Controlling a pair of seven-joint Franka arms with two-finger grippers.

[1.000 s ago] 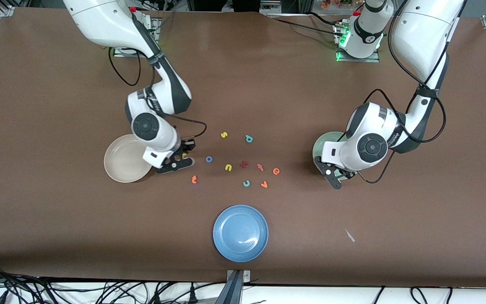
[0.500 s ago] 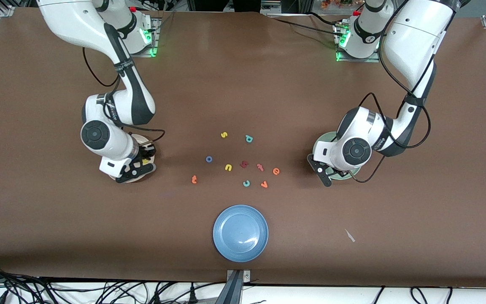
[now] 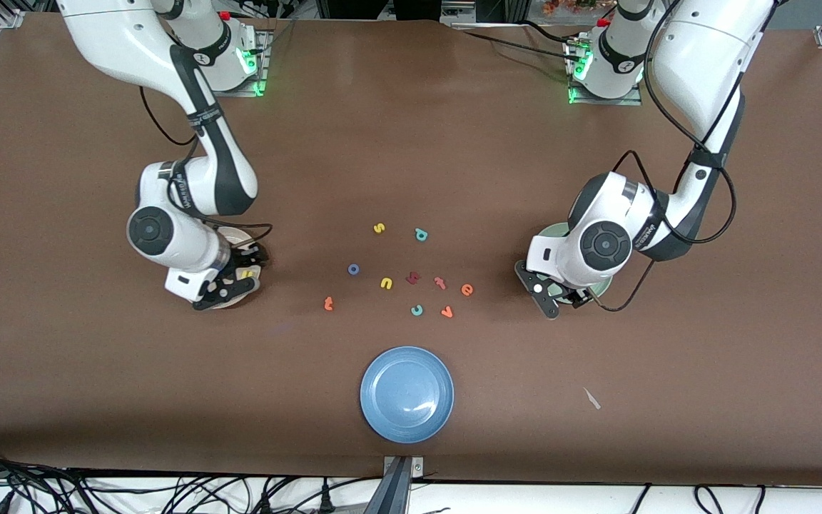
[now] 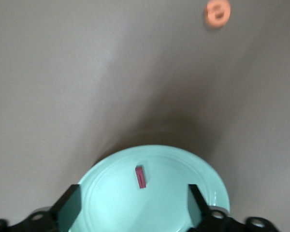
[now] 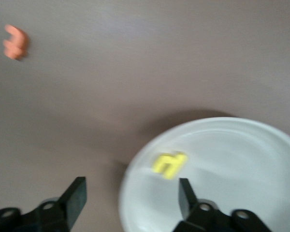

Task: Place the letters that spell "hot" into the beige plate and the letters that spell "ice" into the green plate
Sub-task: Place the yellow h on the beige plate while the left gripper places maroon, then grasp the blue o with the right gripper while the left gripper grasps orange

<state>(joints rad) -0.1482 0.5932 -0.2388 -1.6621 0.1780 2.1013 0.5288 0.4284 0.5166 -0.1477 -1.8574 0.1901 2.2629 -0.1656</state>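
yellow h (image 5: 169, 164) dropped into beige plate (image 5: 261, 159), red i (image 4: 140, 177) in green plate (image 4: 183, 164), both grippers now spread

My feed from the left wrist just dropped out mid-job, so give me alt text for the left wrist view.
A small dark red foam bar letter lies flat inside the round pale mint-green plate, directly below the left pincer, whose two black fingers stand wide apart and hold nothing. Off the plate, on the brown table, lies a blurred orange foam letter.
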